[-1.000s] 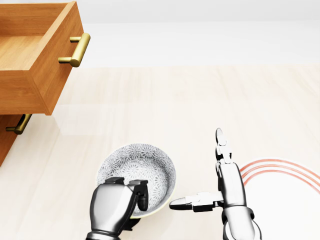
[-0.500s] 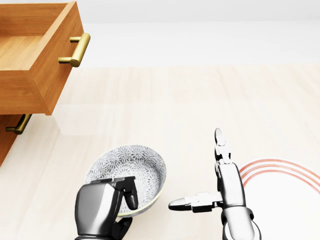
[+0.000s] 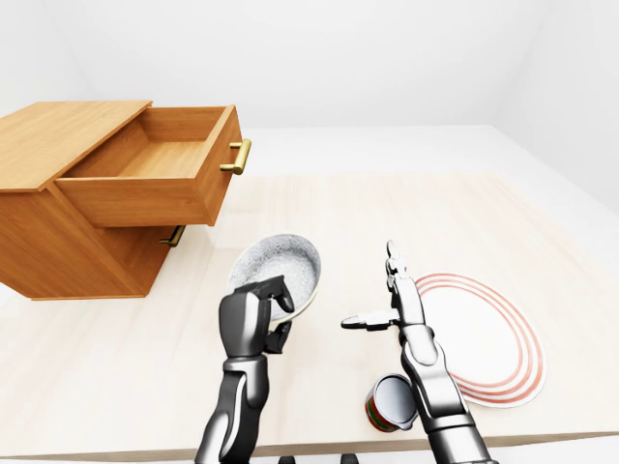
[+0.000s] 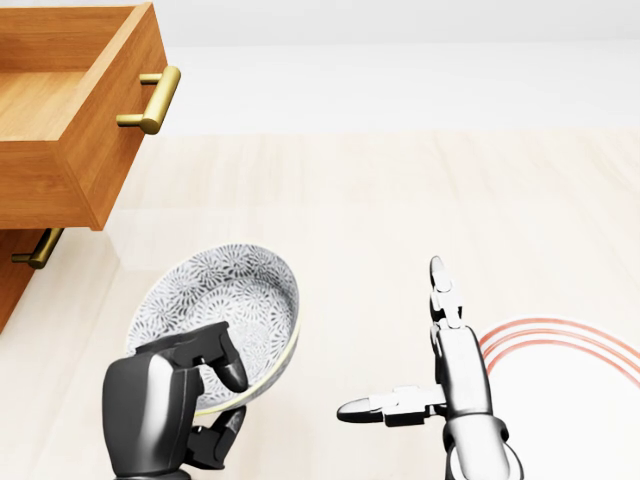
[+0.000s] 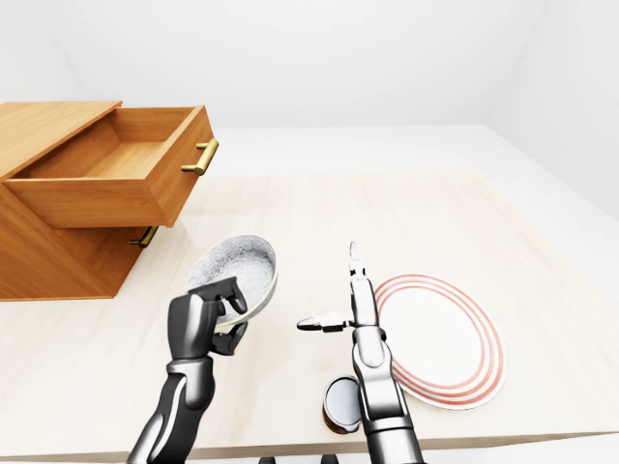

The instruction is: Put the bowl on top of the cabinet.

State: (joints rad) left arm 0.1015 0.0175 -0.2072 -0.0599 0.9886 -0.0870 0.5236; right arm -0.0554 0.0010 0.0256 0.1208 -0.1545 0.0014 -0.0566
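The fingers (image 4: 222,362) of the left hand (image 4: 160,415) are curled over the near rim of the bowl (image 4: 225,290), with the thumb pressed against its outer wall from below, so the bowl is gripped at the rim. The bowl (grey-white inside, with a fine flower-like pattern and a pale rim) is held tilted, its opening turned up and toward the camera. It sits at the lower left of the head view, to the lower right of the cabinet (image 3: 58,242). Whether its underside touches the table (image 3: 329,208) cannot be told.

The fingers (image 4: 438,278) of the right hand (image 4: 460,375) are stretched out straight and spread, the thumb pointing toward the view's left, and nothing is held in them. The hand is kept apart from the bowl, to its right, and just left of a white plate (image 3: 488,338) ringed with red lines. A red can (image 3: 392,403) with a green band is seen beside the right forearm in the left-eye view, near the table's lower edge.

The wooden cabinet is placed at the left of the table. Its upper drawer (image 3: 155,179) is pulled out, showing an empty inside, and a brass handle (image 3: 239,157) is fixed to its face. A second brass handle (image 3: 174,236) is seen below it, on the shut lower drawer. Nothing is seen resting on the cabinet's flat top (image 3: 58,130).
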